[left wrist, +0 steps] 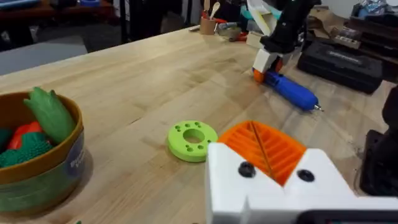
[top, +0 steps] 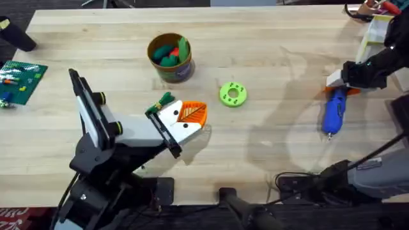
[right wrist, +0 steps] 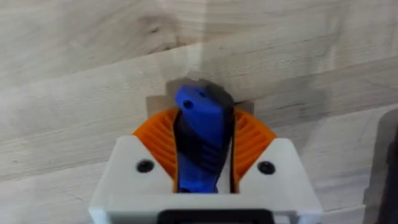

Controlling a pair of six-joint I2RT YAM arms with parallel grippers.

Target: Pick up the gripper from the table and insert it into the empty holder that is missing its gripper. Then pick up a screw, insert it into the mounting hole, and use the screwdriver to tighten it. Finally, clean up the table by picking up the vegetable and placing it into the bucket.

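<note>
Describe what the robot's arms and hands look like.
Both arms are black with cables at the bases. The left hand and right hand each have a white body, black screws and orange ribbed finger pads.

On the wooden table [top: 268,57], the bucket [top: 170,58] stands near the far edge, holding green and red vegetables. A lime-green ring [top: 232,94] lies mid-table. The left gripper [top: 184,121] hangs beside a green piece [top: 163,101]. By the right edge, the right gripper [top: 337,85] grips the blue screwdriver [top: 333,113].
</note>
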